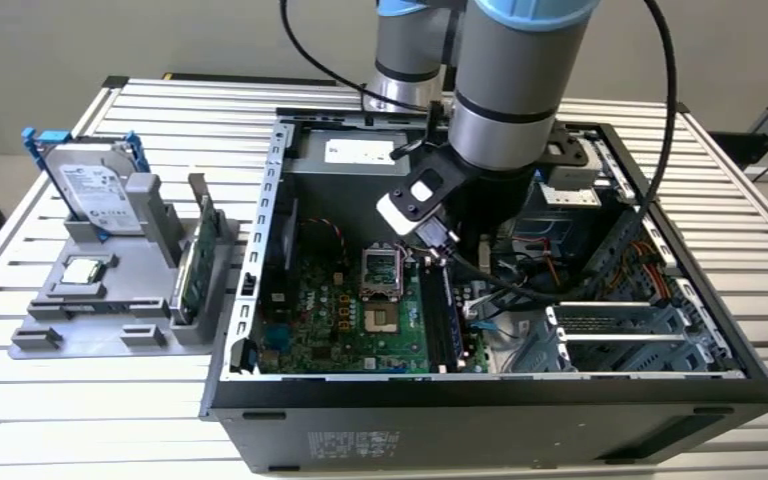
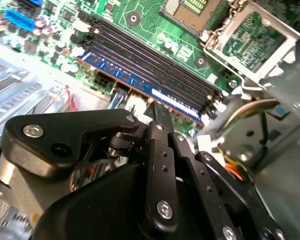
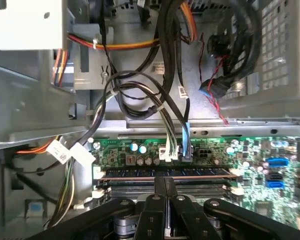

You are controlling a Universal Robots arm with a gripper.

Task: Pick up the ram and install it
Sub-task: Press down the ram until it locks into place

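Ram [image 2: 140,82] seated in slot | gripper [image 2: 157,112] fingertips closed above it

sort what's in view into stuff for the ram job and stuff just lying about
Job: ram, seated in a slot; motherboard; gripper just above the ram.

Lying about: hard drive, green card, grey stand, cables.

The ram [image 2: 140,80] is a dark blue, faintly glossy board seated among matt black plastic slots [image 2: 155,62] on the glossy green motherboard [image 1: 344,320]. The fingers [image 2: 162,150] are matt black metal with bright screws. The case [image 1: 491,395] is dull grey sheet metal on a worktop [image 1: 64,380] of pale ribbed metal.
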